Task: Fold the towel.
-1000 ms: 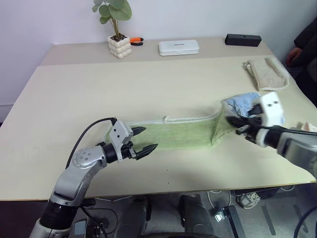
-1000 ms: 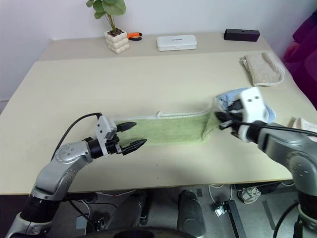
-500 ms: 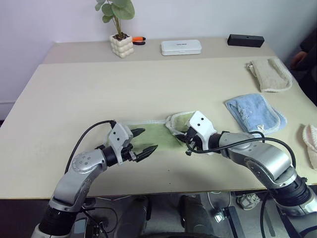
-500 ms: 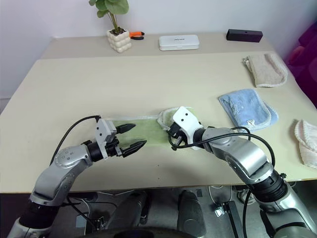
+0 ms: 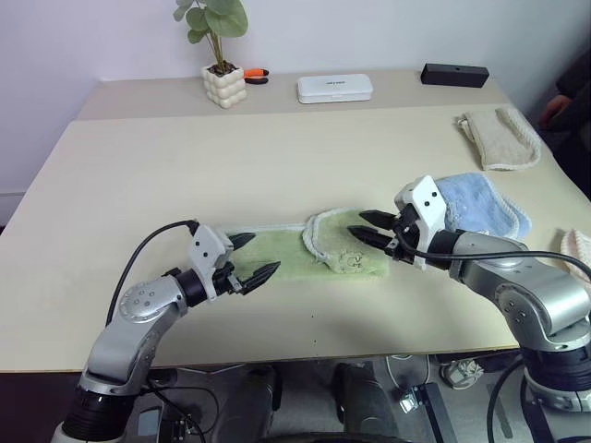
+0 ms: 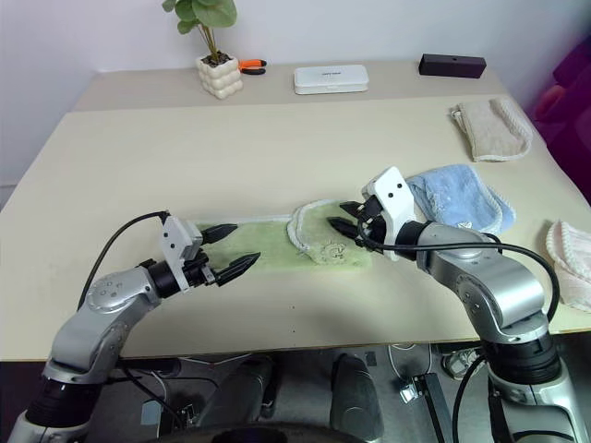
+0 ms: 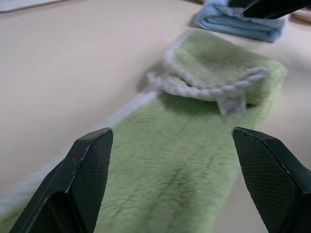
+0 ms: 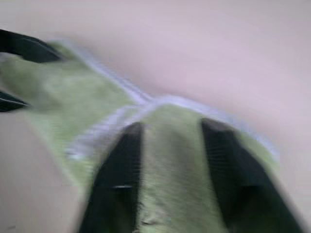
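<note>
- The light green terry cloth towel with a whitish edge was stretched out long a second ago. Now its right end is folded over to the left, and it lies flat on the near middle of the beige table.
- The right gripper held that end before. It has let go and hovers just over the folded part, its black fingers a little apart and empty.
- The left gripper has stayed wide open at the towel's left end, holding nothing.
- The light blue towel lies to the right.
</note>
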Robot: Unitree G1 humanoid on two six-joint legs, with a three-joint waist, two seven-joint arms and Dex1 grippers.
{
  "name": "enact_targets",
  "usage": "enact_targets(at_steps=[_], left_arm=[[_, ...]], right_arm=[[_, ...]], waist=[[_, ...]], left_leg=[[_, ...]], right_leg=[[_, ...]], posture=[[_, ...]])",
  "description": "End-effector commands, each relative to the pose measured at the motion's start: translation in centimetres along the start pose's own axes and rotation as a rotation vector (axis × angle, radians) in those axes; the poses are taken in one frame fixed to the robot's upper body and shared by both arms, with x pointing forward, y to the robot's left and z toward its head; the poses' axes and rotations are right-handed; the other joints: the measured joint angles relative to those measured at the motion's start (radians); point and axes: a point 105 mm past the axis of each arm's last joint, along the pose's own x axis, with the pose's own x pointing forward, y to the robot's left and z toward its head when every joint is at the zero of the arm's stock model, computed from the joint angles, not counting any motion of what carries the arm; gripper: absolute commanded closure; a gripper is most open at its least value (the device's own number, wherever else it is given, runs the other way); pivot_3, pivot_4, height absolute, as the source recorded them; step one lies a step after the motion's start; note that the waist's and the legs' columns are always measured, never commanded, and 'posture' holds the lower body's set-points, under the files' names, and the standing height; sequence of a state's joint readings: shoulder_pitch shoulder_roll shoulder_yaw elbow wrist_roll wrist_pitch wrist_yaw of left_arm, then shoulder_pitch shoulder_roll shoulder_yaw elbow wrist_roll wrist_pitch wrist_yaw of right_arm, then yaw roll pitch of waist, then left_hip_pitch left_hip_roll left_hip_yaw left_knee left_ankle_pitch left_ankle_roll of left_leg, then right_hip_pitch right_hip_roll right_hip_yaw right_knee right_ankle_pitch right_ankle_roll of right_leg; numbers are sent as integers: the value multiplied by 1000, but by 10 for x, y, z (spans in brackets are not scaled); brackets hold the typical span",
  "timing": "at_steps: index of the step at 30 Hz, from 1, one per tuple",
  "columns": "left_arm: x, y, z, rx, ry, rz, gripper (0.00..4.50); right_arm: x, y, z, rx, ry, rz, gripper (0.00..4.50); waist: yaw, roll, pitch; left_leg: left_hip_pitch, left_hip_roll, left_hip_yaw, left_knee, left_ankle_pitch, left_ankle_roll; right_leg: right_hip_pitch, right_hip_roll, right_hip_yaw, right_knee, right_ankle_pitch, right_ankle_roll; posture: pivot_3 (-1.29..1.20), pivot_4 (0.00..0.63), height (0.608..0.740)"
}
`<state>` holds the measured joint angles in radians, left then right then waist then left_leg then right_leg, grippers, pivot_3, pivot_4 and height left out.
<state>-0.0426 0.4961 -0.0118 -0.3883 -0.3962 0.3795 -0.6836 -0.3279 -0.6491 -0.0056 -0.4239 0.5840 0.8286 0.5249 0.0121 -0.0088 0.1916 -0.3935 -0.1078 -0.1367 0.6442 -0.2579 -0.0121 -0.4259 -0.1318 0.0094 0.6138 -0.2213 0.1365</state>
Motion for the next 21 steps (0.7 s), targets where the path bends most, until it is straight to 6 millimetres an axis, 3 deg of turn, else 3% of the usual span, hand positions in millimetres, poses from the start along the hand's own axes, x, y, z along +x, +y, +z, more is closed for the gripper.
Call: enact_targets(at_steps=[1, 3, 6, 8, 10, 13, 16, 17, 18, 21], left_arm=[[-5, 3, 8, -9, -39, 34, 502], [-7, 5, 7, -25, -38, 55, 502], [-13, 4, 3, -39, -30, 89, 502], [-20, 3, 0, -48, -17, 124, 502], [-29, 0, -1, -77, -5, 152, 502], [-43, -7, 1, -140, -15, 189, 502], [-59, -24, -8, -303, 8, 214, 502], [-64, -30, -11, -387, 8, 234, 251], [-68, -34, -12, -454, -5, 252, 0], [-75, -32, -12, -611, -56, 345, 0]], right_arm=[[14, 10, -3, -81, -35, 51, 4425], [25, 18, -23, -143, 7, 85, 4425], [41, 13, -59, -143, 104, 44, 4425], [45, 14, -72, -149, 131, 47, 4425], [45, 16, -64, -158, 87, 57, 4425], [43, 12, -31, -116, -37, 54, 4425], [34, 13, 9, -187, -144, 103, 3637], [30, 17, 21, -246, -166, 141, 3189], [27, 22, 27, -298, -171, 177, 2780], [21, 39, 32, -406, -159, 283, 1212]], waist=[[0, 0, 0], [-1, 0, 0], [-1, 0, 0], [-2, 0, -1], [-1, -1, -1], [-2, -1, -1], [-2, -1, -1], [-3, -1, -1], [-2, -1, -1], [5, -2, -1]], left_leg=[[0, 0, 0, 0, 0, 0], [0, 0, 0, 0, 0, 0], [1, 0, 1, 0, 0, 0], [1, 0, 0, 0, 0, 0], [2, 0, 1, 0, 0, 0], [2, 0, 1, 0, 0, -1], [2, 0, 1, 0, 0, -1], [1, 0, 1, 0, 0, -1], [1, 0, 1, 0, 0, -1], [1, 0, 0, 0, -1, 0]], right_leg=[[0, 0, 0, 0, 0, 0], [0, 0, 0, 0, 0, 0], [0, 0, 0, 0, 0, 0], [0, 0, 0, 0, 0, 0], [1, 0, 2, 0, 0, 0], [1, 1, 2, 1, 0, -1], [1, 1, 3, 1, 0, -1], [1, 1, 3, 0, 0, -1], [1, 1, 3, 0, 0, -1], [1, 0, 2, 0, -1, 0]], posture=[[0, 150, 740], [0, 150, 740], [0, 150, 740], [0, 150, 740], [0, 150, 740], [0, 150, 740], [0, 150, 740], [0, 150, 740], [0, 150, 740], [0, 150, 740]])
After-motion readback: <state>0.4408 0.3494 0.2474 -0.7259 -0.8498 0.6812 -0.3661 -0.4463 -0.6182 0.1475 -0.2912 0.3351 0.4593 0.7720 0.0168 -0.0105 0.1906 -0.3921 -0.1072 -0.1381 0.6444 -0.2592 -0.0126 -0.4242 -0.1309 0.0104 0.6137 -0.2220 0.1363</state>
